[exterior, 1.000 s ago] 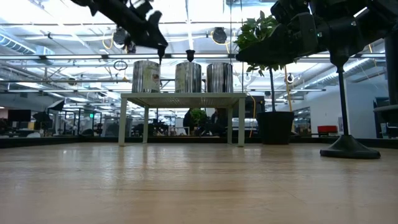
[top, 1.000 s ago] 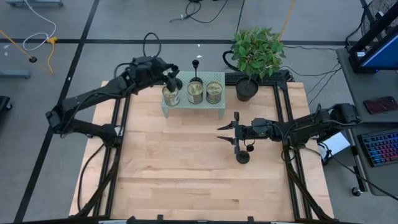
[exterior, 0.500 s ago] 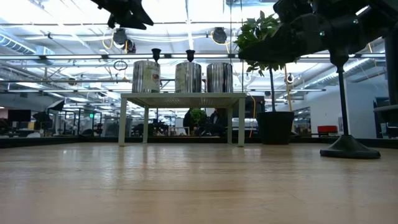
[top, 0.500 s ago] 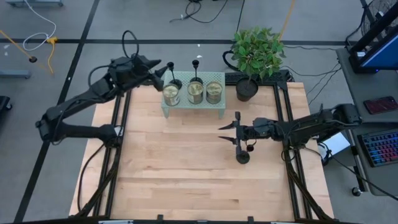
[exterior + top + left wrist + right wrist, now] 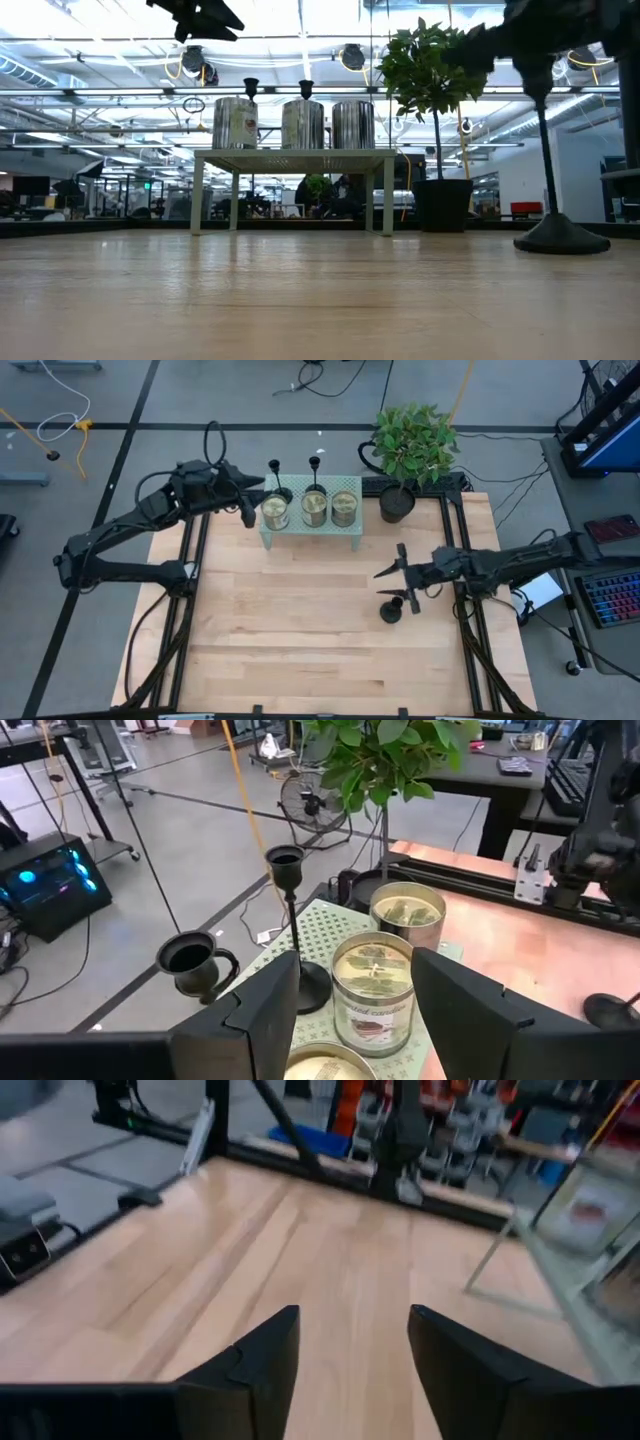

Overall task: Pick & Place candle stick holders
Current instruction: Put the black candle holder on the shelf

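Two candle stick holders are up on the little green stand (image 5: 345, 540), behind the jars: one (image 5: 274, 478) by the left jar (image 5: 275, 513), one (image 5: 315, 475) behind the middle jar (image 5: 314, 508). The third holder (image 5: 392, 608) stands alone on the table (image 5: 270, 630), just beside your right end effector (image 5: 398, 575).

Your right end effector's fingers are partly open with nothing between them. To take that last holder cleanly, line the gap up on the thin stem above the base, come in level, and close gently; it looks top-light but easy to tip.

Your left end effector (image 5: 247, 506) hovers by the stand's left end, fingers apart and empty.

Compared with half a second ago, the right arm has pulled back toward its side of the table and closer to the holder, which sits almost where it was. The left arm has also shifted, and both placed holders are unchanged.
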`<state>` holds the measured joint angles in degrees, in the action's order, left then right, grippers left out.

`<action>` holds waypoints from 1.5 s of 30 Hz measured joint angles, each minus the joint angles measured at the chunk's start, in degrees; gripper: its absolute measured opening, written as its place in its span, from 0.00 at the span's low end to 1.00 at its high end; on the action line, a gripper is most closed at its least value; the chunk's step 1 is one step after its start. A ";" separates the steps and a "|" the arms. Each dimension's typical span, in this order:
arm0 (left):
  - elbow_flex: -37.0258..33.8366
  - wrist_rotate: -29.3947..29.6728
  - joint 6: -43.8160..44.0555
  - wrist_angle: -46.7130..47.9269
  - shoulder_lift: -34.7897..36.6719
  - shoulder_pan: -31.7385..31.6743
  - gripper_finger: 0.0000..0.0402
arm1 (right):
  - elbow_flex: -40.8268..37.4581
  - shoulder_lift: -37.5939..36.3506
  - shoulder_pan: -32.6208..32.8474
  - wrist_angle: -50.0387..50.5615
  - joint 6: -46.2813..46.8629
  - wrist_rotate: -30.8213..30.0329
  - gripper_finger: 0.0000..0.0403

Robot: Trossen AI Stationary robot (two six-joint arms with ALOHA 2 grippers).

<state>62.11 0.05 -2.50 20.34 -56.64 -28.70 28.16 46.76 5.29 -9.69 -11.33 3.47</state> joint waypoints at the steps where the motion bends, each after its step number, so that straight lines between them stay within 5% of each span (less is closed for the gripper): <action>1: 0.00 0.00 0.03 0.05 0.00 0.12 0.50 | 0.00 -1.05 0.25 0.01 -0.30 0.06 0.47; 11: 0.00 0.00 0.00 0.97 0.00 0.43 0.50 | -0.32 -6.82 5.11 13.06 6.69 5.55 0.59; 30: 0.00 0.02 0.44 0.83 0.00 0.43 0.50 | -13.87 -10.71 8.25 -6.40 3.16 -0.49 0.58; 45: 0.00 0.02 0.42 0.89 -0.02 0.45 0.50 | -13.99 -13.13 8.28 1.95 8.20 -1.26 0.52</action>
<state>62.11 0.08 -2.09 21.23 -56.66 -28.25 14.17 33.63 13.57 -7.74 -3.12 2.21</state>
